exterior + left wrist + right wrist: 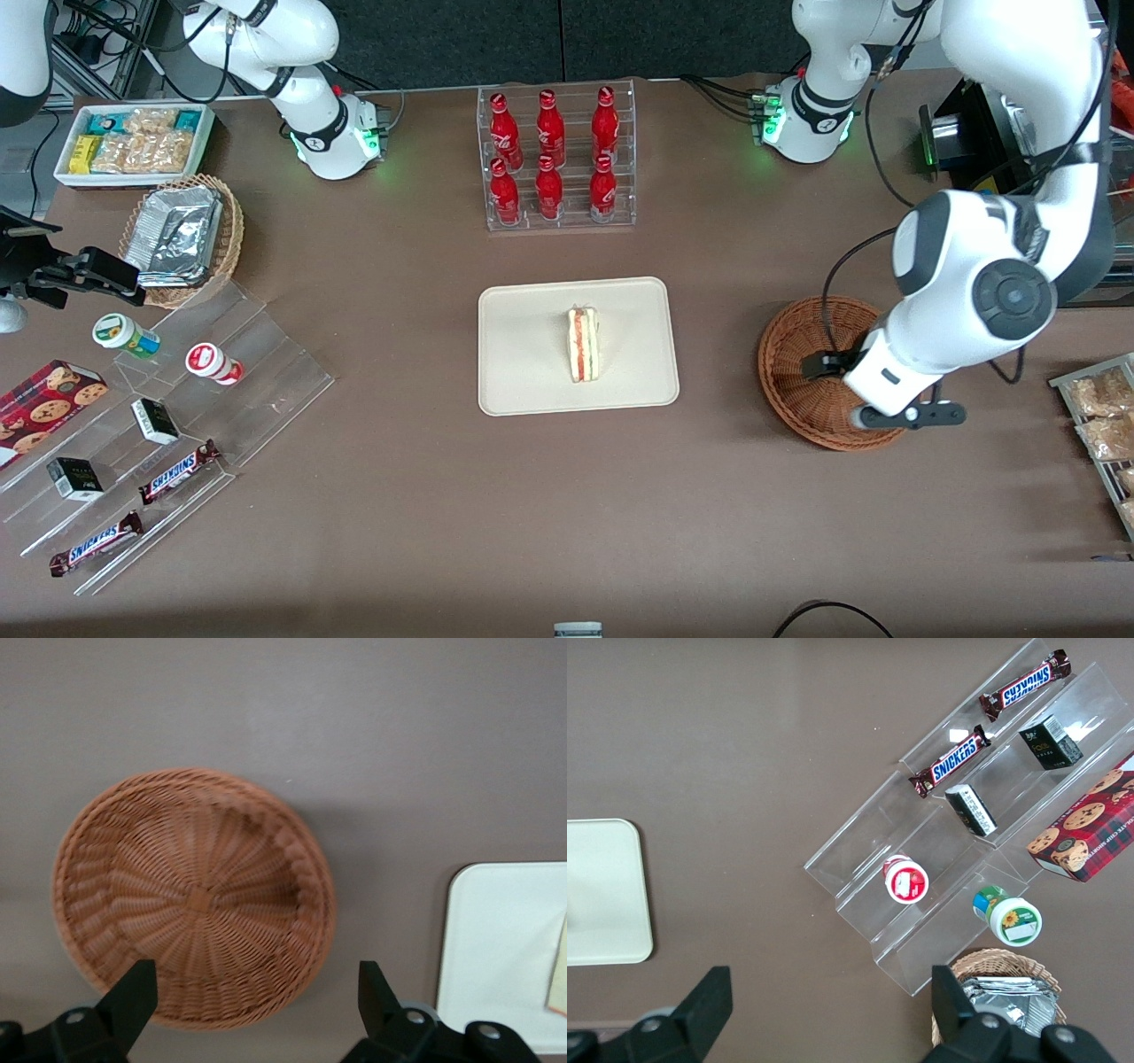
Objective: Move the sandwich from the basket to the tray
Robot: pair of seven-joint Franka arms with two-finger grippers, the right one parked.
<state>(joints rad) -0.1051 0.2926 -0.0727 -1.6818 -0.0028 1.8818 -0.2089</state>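
The sandwich (584, 345), a pale bread wedge with red and green filling, lies on the cream tray (523, 372) in the middle of the table; one corner of it also shows in the left wrist view (559, 979) on the tray (496, 948). The reddish-brown wicker basket (802, 381) stands toward the working arm's end and holds nothing (193, 896). My left gripper (257, 992) hangs open and empty above the basket's edge and the bare table beside it, its fingers (133, 990) wide apart. In the front view the fingers show partly beside the arm.
A clear rack of red bottles (556, 155) stands farther from the front camera than the tray. Toward the parked arm's end are a clear stepped shelf with snacks (151, 425), a tan basket with foil trays (182, 235) and a white bin (133, 142). Packets (1099, 416) lie at the working arm's end.
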